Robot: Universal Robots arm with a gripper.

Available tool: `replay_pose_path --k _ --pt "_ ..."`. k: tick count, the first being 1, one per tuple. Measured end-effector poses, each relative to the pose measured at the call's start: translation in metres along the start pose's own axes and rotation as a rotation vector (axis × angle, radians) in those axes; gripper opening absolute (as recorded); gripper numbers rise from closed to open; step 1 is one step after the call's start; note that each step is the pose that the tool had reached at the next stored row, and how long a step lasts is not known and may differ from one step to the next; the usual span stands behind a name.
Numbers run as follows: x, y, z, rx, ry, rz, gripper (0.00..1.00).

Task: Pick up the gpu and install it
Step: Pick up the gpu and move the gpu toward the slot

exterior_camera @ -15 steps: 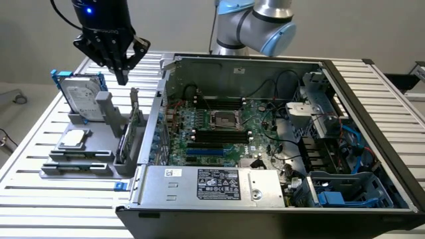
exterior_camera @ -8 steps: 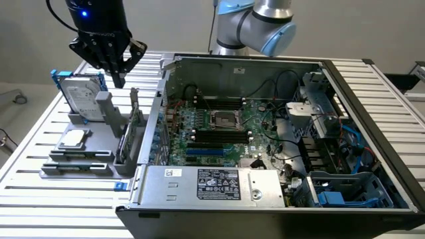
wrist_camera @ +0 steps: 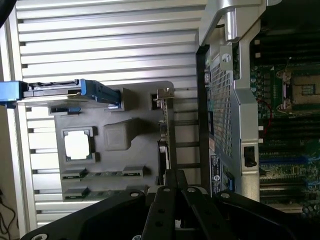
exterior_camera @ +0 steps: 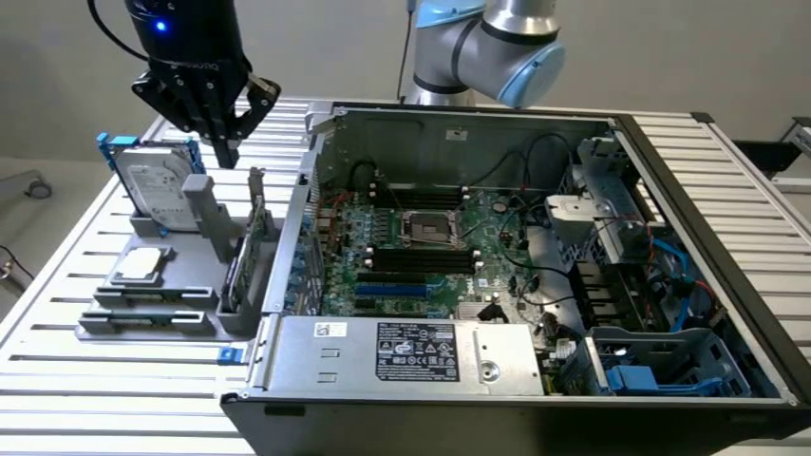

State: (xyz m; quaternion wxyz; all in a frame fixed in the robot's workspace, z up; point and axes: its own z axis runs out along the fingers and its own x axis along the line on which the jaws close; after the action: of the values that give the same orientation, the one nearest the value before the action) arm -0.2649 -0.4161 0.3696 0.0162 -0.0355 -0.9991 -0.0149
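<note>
Gripper poised over the parts holder, gpu not yet picked up.

The gripper (exterior_camera: pixel 228 155) (wrist_camera: pixel 173 175) hung above the grey parts holder (exterior_camera: pixel 184 285) (wrist_camera: pixel 130 160) on the slatted aluminium table (exterior_camera: pixel 127 380) (wrist_camera: pixel 100 40), its jaws pressed together and holding nothing; as far as I could make out, no gap showed at the tips. The gpu (exterior_camera: pixel 260 252) (wrist_camera: pixel 164 130) stood on edge in the holder's slot nearest the open computer case (exterior_camera: pixel 507 418) (wrist_camera: pixel 225 110), just beside the case wall and clear of the gripper. Also in the holder, a hard drive in a blue frame (exterior_camera: pixel 159 185) (wrist_camera: pixel 65 90) stood upright at the far end, and a processor chip (exterior_camera: pixel 142 264) (wrist_camera: pixel 77 145) lay flat in its recess. Inside the case the motherboard (exterior_camera: pixel 419 237) (wrist_camera: pixel 290 100) lay exposed, with the power supply (exterior_camera: pixel 405 351) along the near side.
</note>
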Motion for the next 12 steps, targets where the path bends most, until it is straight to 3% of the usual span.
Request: replay_pose_path --k 5,7,8,12 --pt "0.0 0.0 0.0 0.0021 -0.0001 0.0 0.12" --pt "0.0 0.0 0.0 0.0029 -0.0002 0.0 0.17" --pt "0.0 0.0 0.0 0.0033 -0.0002 0.0 0.3" --pt "0.0002 0.0 0.0015 0.0056 -0.0005 0.0 0.36"
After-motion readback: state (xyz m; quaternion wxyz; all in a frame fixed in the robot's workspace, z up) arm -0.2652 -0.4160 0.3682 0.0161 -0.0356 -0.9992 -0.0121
